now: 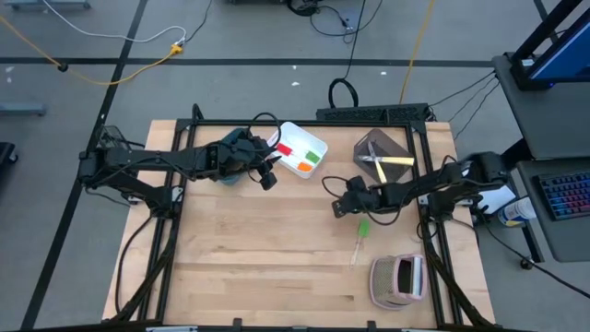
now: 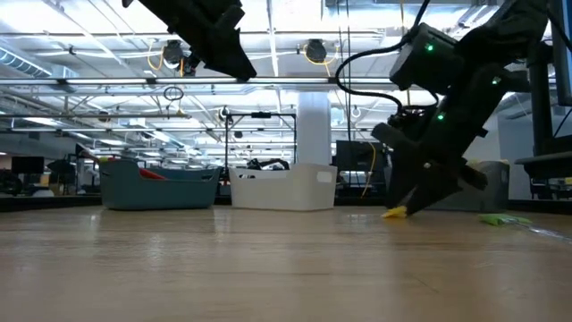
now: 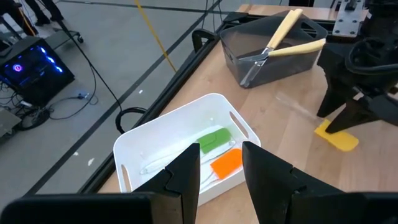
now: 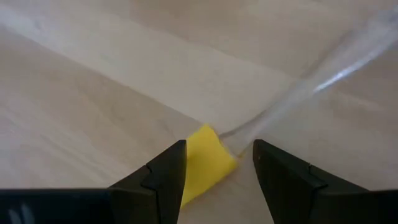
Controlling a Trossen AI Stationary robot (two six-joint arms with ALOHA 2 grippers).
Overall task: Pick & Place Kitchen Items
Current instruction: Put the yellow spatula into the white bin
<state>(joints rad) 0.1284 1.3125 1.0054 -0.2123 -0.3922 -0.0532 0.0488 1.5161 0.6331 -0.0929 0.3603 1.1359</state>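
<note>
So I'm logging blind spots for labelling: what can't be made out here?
- High view: the yellow spatula is hidden under the right gripper.
- High view: the teal bin is mostly covered by the left gripper.
- Low view: the white bin walls hide its contents.
- Right wrist view: the spatula's clear stick is blurred.

We get even, bright overhead light; in the low view the ceiling strip lights point(image 2: 80, 54) glare and leave both arms near-silhouettes. Shadows on the table point(image 1: 277, 249) are soft. Just ahead of the right gripper point(image 4: 216, 163) the yellow spatula point(image 4: 208, 163) reads soft, its clear stick blurred. Beyond the left gripper point(image 3: 219, 163) the white bin point(image 3: 155, 140) is sharp.
</note>
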